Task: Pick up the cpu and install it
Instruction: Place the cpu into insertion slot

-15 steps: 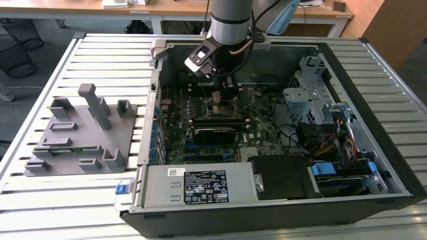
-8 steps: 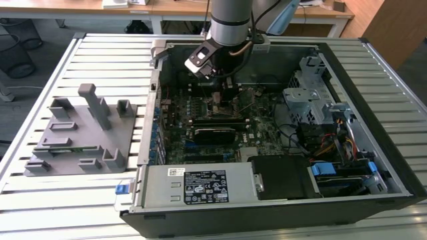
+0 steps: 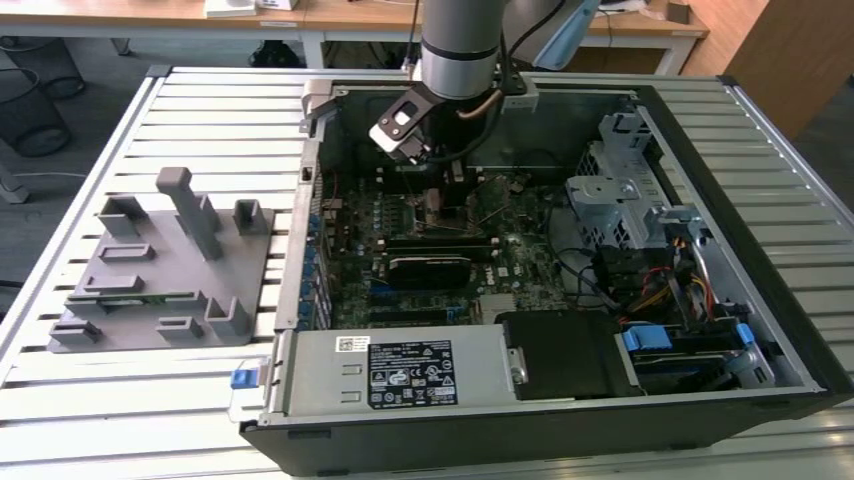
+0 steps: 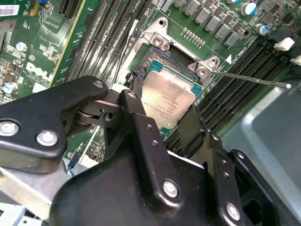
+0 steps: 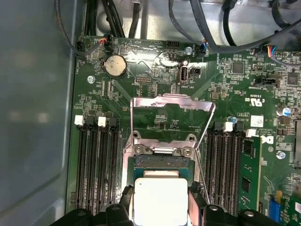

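The jaws grip the cpu by two opposite edges — silver top up — directly at the open socket on the motherboard (its metal retaining frame swung back).

Across the exterior view, a workbench top of pale metal slats running side to side, brightly and evenly lit, with glare on the slats toward the exterior view's left. Behind its far edge, a row of light wooden desks on white legs. Beneath and beside, dull grey floor. Near the far corner on the exterior view's left, a black wire wastebasket standing on that floor. At the exterior view's far right, a brown wooden cabinet side, well apart from the wastebasket.
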